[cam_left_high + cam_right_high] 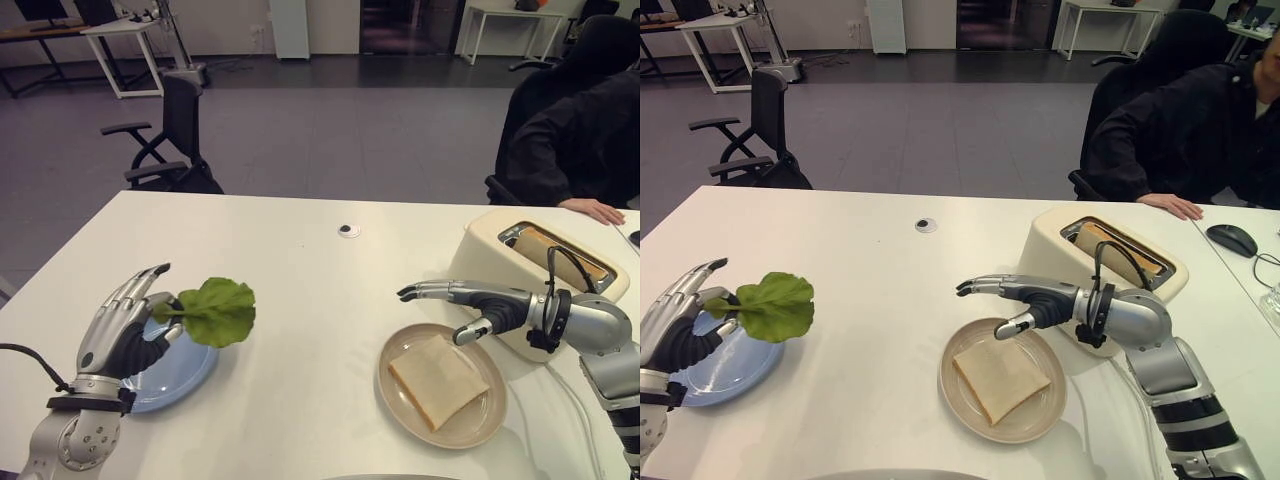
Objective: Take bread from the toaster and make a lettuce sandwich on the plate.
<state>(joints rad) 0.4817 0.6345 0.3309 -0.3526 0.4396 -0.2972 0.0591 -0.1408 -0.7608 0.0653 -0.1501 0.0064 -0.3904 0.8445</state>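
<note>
Left hand, lower left of frame: fingers pinched on the stem of the lettuce leaf. The leaf is held up, blade pointing right, over the right edge of the blue plate. That plate sits on the white table, partly under the hand.

Right hand, centre right: holds nothing, fingers stretched out and pointing left, thumb hanging down. It hovers over the upper edge of the beige plate, just in front of the toaster. Cannot tell if it touches the toaster.

Beige plate, lower right: one bread slice lies flat on it, with nothing on top.

Toaster, right side of frame, just behind the beige plate: cream body, slot facing up, second bread slice in the slot.

Small dark round object on the table, upper centre, well apart from everything. Computer mouse at far right edge, beyond the toaster.
</note>
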